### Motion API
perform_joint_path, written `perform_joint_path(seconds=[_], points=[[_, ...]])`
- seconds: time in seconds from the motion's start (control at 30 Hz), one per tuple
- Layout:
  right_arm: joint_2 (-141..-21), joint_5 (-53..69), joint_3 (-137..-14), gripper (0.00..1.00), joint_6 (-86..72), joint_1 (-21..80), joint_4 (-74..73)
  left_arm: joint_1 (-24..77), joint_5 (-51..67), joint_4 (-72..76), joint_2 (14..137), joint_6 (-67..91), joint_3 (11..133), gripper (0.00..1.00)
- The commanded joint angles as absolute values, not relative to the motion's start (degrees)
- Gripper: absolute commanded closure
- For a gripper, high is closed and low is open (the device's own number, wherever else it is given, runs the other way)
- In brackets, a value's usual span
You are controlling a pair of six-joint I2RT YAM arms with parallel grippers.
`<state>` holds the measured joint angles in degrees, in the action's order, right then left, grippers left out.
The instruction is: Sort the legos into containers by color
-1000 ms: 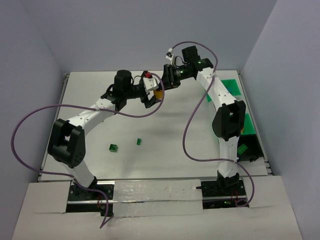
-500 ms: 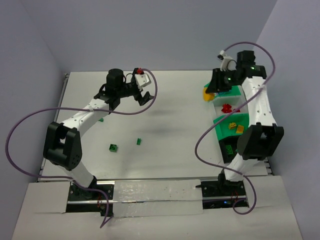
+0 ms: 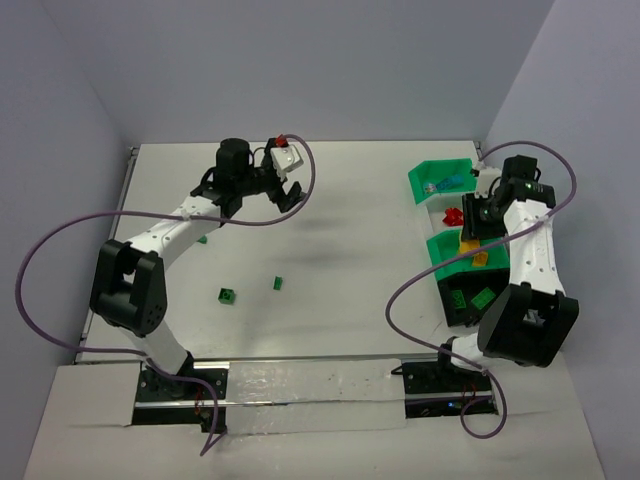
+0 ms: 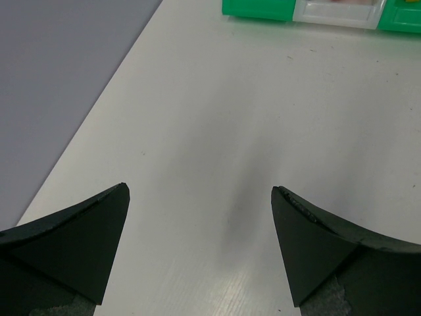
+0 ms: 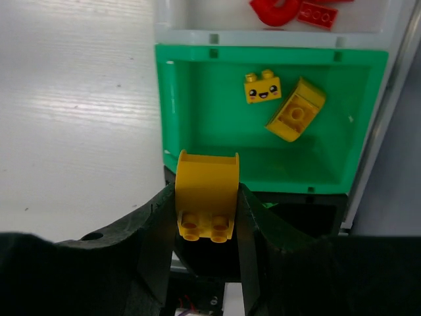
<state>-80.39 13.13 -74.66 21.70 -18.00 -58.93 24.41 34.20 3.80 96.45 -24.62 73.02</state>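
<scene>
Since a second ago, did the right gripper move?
Yes. The right gripper swung rightward from mid-table to the green bins, gripping a yellow brick.

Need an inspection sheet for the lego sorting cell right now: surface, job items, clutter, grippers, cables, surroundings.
Surface: white table, no spills seen.
Job's things: two green bricks loose left of centre, a third green piece beside the left arm; green bin holds two yellow bricks; red bricks in the next bin.
Clutter: nothing seen.
Grippers: left gripper jaws wide open, empty; right gripper jaws shut on a yellow brick over that green bin's near edge.
Cables: purple cables loop off both arms.
Surroundings: grey walls on three sides.
</scene>
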Motion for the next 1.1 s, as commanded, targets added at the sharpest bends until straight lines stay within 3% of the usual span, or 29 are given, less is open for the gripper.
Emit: perform_joint_path(seconds=[0.0,0.17,0.47,0.7,0.8,1.0,1.07], points=[[-76.75,4.68,-69.75,1.0,19.79,-18.19,-47.2,23.23,33.25,2.17,95.85,-21.49,76.45,0.01],[-76.11,3.08,-64.51,1.0,18.05,-18.37,-37.14,22.95,31.67,1.09,94.09,-20.92,74.84,0.01],[-79.36,3.54,-60.23,0.97,18.83,-18.87,-33.44,19.19,31.7,-7.01,91.41,-21.03,73.63,0.01],[-83.07,2.82,-59.9,0.77,20.0,-19.91,-34.15,12.6,36.64,-15.88,88.76,-25.8,71.62,0.01],[-84.24,2.85,-60.29,0.44,20.13,-20.21,-34.36,9.85,35.6,-17.43,87.89,-25.67,70.11,0.01],[-84.56,3.79,-64.13,0.19,19.54,-20.21,-36.56,3.52,29.12,-19.55,84.56,-23.51,67.3,0.01],[-83.95,4.72,-65.89,0.15,19.16,-20.21,-38.03,2.22,25.71,-20.63,82.82,-23.98,65.85,0.03]])
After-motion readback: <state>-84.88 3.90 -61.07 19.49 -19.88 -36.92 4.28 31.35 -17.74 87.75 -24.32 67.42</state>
